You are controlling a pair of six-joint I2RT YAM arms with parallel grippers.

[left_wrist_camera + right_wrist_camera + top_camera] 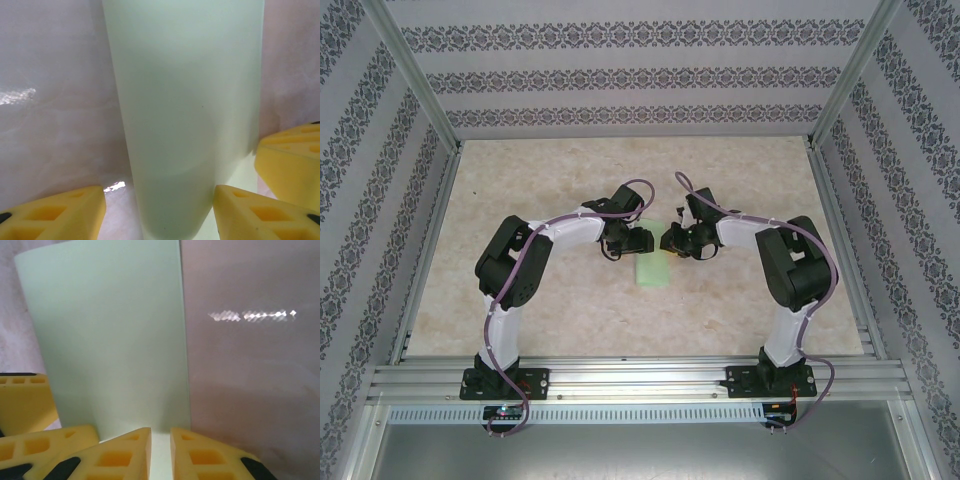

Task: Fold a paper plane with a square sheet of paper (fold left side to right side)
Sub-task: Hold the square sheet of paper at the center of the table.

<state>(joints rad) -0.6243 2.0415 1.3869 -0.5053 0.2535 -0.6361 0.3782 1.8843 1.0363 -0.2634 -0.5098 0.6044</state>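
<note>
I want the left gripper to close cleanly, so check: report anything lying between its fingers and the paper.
Nothing visible does. The sheet of paper lies on the table directly between the left gripper's open fingers. The right gripper sits at the paper's edge, beside it, not across the path.

Yellow square-recessed wedge fingers on left end effector and right end effector; behind, black-and-white arms, purple cables.

Both white-and-black arms bend inward, tips nearly meeting; yellow-fingered left gripper gapes wide, yellow-fingered right gripper is narrowly parted.
</note>
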